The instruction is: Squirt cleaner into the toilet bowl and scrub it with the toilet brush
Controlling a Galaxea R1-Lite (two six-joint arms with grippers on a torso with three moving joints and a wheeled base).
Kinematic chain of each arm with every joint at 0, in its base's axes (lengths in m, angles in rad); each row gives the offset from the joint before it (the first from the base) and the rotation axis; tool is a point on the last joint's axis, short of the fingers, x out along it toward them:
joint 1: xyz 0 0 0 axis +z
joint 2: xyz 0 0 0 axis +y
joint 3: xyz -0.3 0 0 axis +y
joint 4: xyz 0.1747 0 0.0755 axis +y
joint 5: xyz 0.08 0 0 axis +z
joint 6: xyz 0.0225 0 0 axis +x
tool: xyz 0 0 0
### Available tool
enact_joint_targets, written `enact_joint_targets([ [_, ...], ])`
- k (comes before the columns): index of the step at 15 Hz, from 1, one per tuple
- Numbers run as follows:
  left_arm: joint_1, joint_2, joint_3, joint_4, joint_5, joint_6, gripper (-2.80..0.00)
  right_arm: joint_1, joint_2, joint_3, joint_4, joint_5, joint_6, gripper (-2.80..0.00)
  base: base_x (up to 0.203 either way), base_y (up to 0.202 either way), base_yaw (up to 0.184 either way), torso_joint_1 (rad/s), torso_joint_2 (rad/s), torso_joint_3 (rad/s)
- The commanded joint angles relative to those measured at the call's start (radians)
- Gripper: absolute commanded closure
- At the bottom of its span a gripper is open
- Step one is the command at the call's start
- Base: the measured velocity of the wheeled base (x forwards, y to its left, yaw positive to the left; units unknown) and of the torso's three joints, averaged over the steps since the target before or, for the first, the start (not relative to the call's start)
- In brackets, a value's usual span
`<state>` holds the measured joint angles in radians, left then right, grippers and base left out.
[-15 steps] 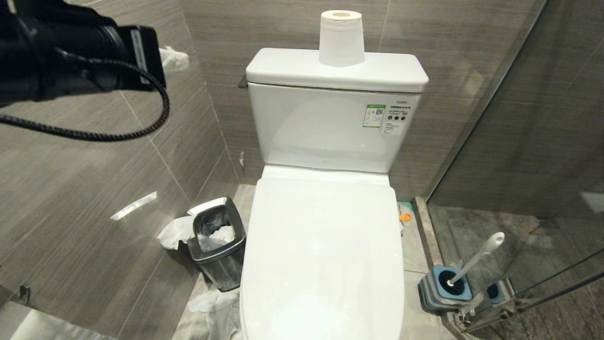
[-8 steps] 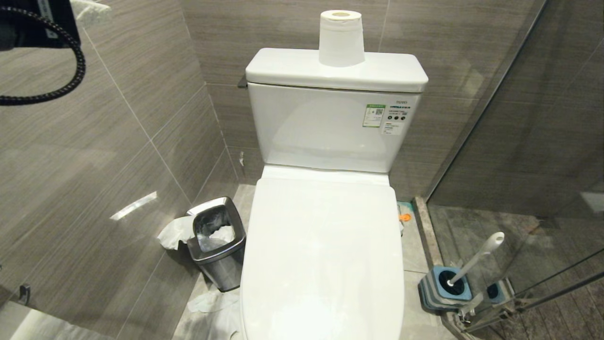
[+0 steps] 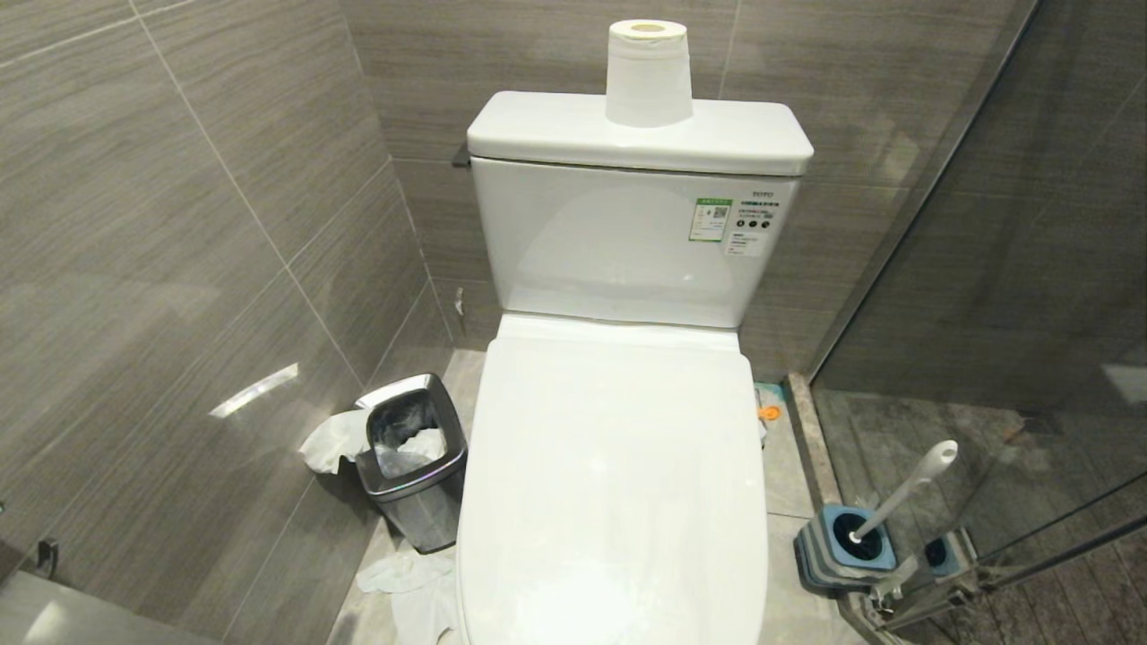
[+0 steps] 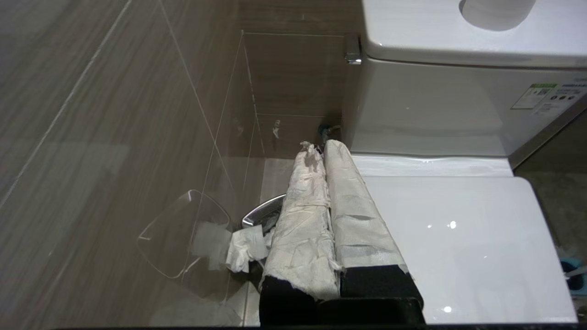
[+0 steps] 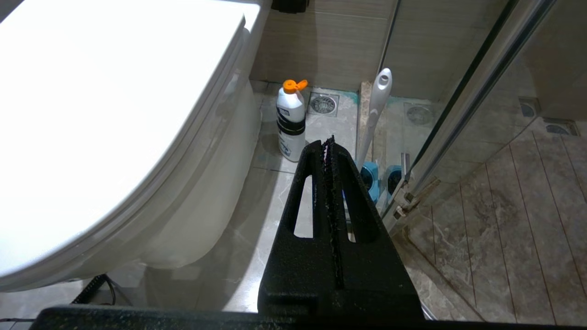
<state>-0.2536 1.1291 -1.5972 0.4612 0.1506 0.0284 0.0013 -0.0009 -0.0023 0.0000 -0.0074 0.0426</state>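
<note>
On the floor right of the closed-lidded toilet bowl (image 3: 618, 484), the cleaner (image 5: 290, 121) stands near the toilet brush (image 3: 901, 491) in its holder (image 3: 838, 546); both the left hand (image 4: 323, 151) and right hand (image 5: 328, 143) are closed and empty

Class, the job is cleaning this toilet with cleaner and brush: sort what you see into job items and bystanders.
Job items:
white cleaner bottle with orange cap
white ceramic toilet, lid shut
white-handled toilet brush

Bystanders:
white paper roll
small steel waste bin
blue-grey square brush holder
crumpled tissues on floor
</note>
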Motion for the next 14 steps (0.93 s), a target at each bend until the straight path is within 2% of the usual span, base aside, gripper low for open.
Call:
enact_joint_targets([
  [1, 0.084, -0.091, 0.012, 0.021, -0.068, -0.031, 0.0, 0.0, 0.001, 0.0, 0.0, 0.0, 0.0, 0.0, 0.0, 0.0, 0.0, 0.0, 0.0, 0.0],
  [6, 0.238, -0.351, 0.187, 0.046, -0.314, -0.047, 0.0, 0.0, 0.001, 0.0, 0.0, 0.0, 0.0, 0.0, 0.0, 0.0, 0.0, 0.0, 0.0, 0.0],
  [8, 0.263, -0.48, 0.28, 0.053, -0.382, -0.047, 0.0, 0.0, 0.001, -0.001, 0.0, 0.0, 0.0, 0.0, 0.0, 0.0, 0.0, 0.0, 0.0, 0.0],
  [11, 0.277, -0.654, 0.434, 0.071, -0.424, -0.035, 0.0, 0.0, 0.001, -0.001, 0.0, 0.0, 0.0, 0.0, 0.0, 0.0, 0.0, 0.0, 0.0, 0.0],
  [14, 0.29, -0.787, 0.569, 0.076, -0.432, -0.002, 0.0, 0.001, 0.001, 0.0, 0.0, 0.0, 0.0, 0.0, 0.0, 0.0, 0.0, 0.0, 0.0, 0.0],
])
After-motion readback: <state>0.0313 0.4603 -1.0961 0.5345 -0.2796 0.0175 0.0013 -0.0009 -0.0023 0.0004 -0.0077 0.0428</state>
